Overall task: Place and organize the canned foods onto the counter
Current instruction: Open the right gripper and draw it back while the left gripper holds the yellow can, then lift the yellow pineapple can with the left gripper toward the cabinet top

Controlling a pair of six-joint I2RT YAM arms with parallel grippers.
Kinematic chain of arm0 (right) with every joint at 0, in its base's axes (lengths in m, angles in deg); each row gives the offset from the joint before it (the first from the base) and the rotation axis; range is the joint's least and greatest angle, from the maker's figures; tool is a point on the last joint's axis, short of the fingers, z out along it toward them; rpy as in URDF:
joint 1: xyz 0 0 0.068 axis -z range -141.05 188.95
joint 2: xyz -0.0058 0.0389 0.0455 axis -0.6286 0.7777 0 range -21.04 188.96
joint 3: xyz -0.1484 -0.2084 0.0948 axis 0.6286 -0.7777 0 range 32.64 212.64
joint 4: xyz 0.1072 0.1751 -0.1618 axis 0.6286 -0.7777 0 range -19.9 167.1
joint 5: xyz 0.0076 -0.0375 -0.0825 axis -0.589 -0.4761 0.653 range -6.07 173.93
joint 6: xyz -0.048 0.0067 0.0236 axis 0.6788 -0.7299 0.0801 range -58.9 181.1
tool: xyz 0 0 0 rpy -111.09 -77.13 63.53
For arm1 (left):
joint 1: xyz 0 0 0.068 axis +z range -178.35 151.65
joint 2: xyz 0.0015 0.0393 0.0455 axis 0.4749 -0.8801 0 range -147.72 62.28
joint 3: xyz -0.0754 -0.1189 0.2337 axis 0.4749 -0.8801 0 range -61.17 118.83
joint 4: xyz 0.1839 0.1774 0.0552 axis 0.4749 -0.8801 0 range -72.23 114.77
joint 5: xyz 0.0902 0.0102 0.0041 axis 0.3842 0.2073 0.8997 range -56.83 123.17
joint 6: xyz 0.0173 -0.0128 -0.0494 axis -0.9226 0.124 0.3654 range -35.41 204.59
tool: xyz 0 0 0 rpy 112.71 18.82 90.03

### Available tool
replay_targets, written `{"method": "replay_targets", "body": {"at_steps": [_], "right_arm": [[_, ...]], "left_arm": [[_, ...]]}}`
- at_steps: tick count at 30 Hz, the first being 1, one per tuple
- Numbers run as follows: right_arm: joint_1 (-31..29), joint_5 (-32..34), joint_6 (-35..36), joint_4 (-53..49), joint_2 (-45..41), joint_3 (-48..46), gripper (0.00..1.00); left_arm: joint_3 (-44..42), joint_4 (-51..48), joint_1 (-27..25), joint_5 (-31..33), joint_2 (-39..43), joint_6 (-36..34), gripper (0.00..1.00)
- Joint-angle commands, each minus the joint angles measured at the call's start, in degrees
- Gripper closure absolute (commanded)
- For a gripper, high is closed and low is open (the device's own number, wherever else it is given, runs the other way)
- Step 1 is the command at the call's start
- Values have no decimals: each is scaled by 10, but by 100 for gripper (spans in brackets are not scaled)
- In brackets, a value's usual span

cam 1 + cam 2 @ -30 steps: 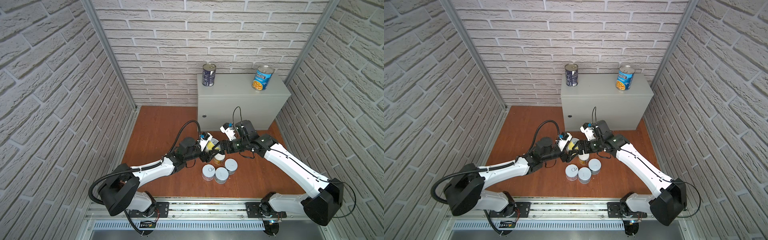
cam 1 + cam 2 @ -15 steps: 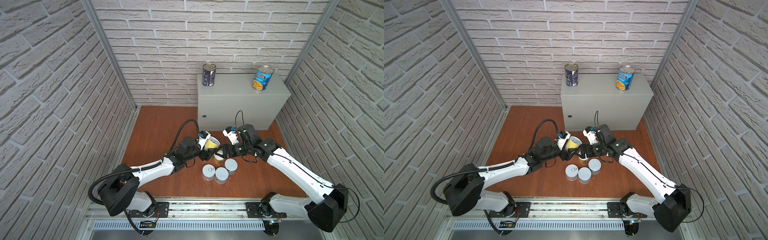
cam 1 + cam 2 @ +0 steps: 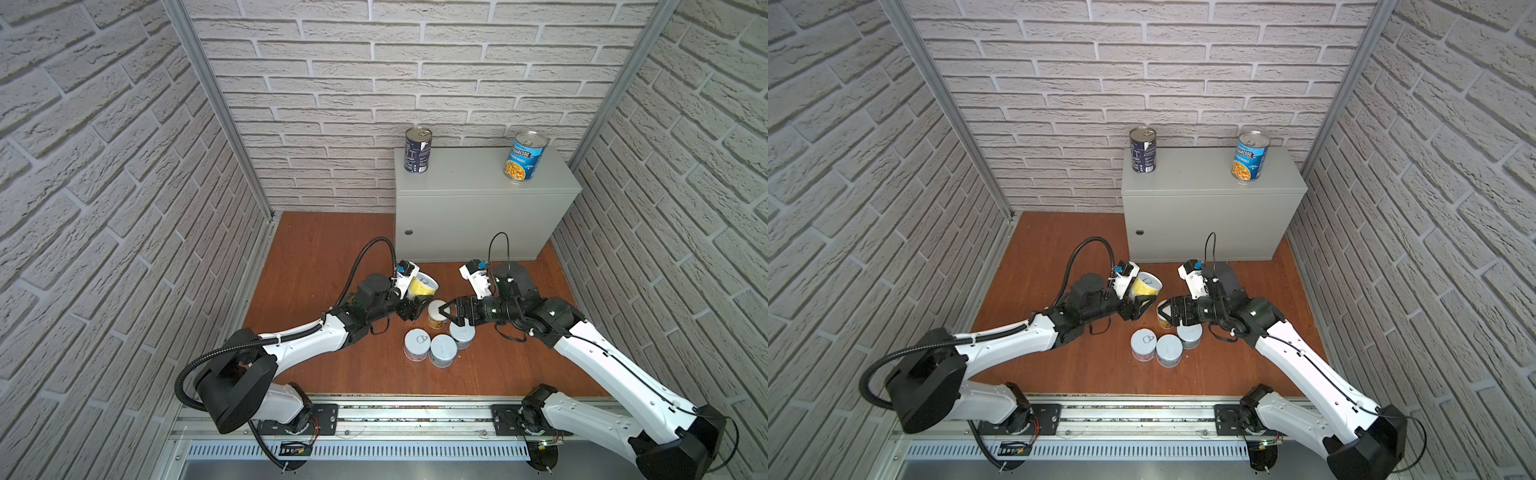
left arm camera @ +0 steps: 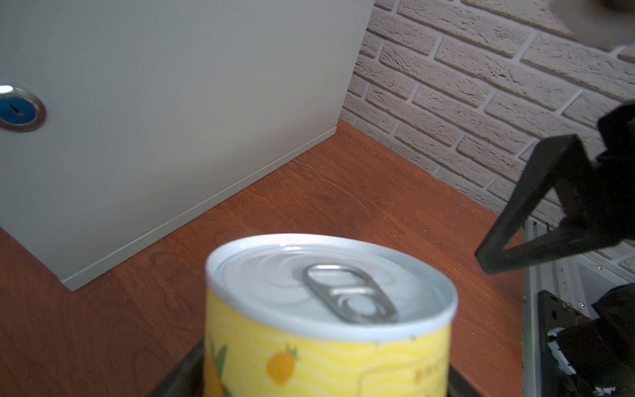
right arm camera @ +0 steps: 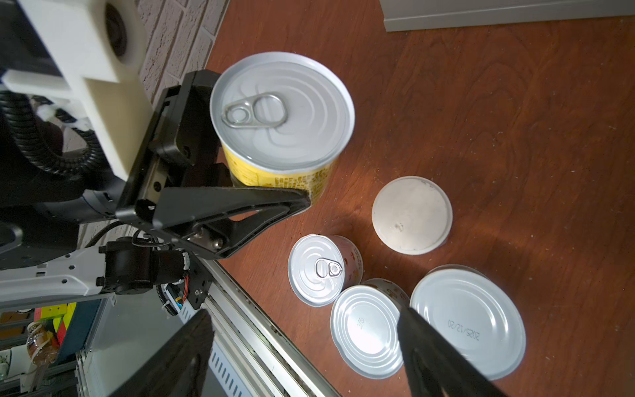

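The left jaws are clamped on a short yellow can (image 3: 423, 287) with a fruit print and a silver pull-tab lid, tilted and lifted off the floor (image 3: 316, 257); the right jaws gape wide, empty, above four short cans (image 3: 443, 351) at 6 o'clock of the bench (image 3: 469, 174); a navy can (image 3: 418, 150) and a blue Progresso can (image 3: 525, 157) stand upright on its top, at 11 and 1 o'clock.
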Motion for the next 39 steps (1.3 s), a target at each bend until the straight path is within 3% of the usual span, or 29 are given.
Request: {"method": "replay_targets", "body": {"at_steps": [1,10,22,29,39], "right_arm": [[-4,10,-10,45,-31,-19,15],[-3,27,-47,115,-141,-118,11],[-3,44,-63,145,-196,-161,11],[-4,39,-92,194,-227,-185,11],[-4,76,-92,225,-288,-222,10]], "left_arm": [[35,54,2,-9,29,18,48],[62,-16,-5,27,63,21,50],[79,-54,-13,60,106,26,54],[186,-140,-12,82,97,-44,55],[328,-115,-8,42,17,-83,55]]}}
